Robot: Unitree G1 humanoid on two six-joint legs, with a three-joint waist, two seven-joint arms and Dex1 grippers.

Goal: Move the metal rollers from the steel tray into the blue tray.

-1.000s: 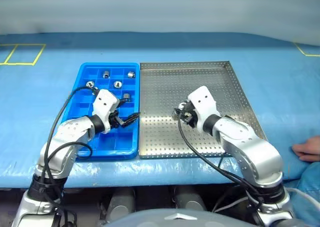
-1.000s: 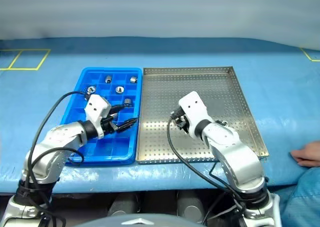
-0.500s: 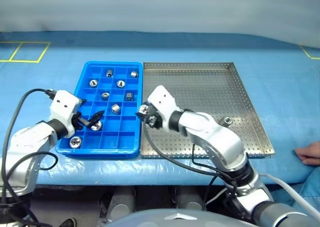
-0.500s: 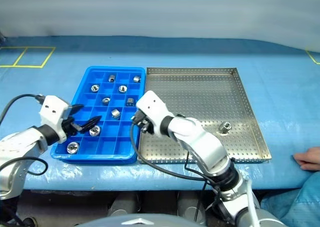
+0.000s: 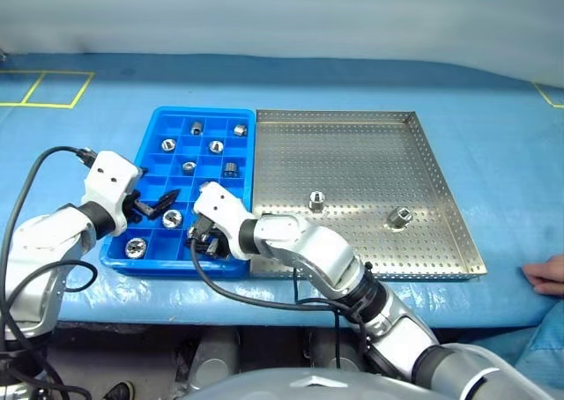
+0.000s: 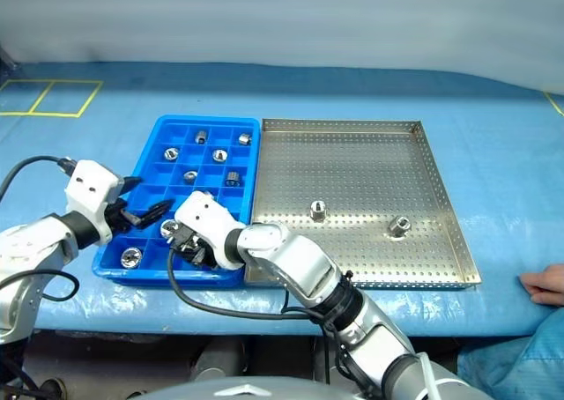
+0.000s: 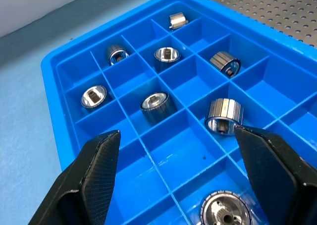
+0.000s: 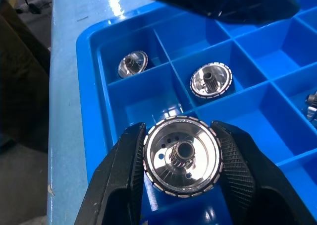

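Observation:
The blue tray (image 5: 248, 118) lies left of the steel tray (image 5: 423, 144), their sides touching. Several metal rollers (image 7: 224, 115) sit in its compartments. Two more rollers (image 5: 316, 200) (image 5: 401, 216) stand on the steel tray's perforated floor. My right gripper (image 5: 201, 240) reaches across over the blue tray's near cells, shut on a shiny roller (image 8: 182, 158) held between its fingers (image 8: 126, 175) just above a cell. My left gripper (image 5: 159, 204) hovers open over the tray's left side, with nothing between its fingers (image 7: 99, 170).
Both trays rest on a table covered in blue sheeting (image 5: 493, 100), with yellow tape marks (image 5: 53, 87) at the far left. A person's hand (image 5: 546, 275) lies on the table's near right edge.
My right gripper has swung left from the steel tray to over the blue tray's near cells, carrying its roller. The left gripper drew back to the left, still open.

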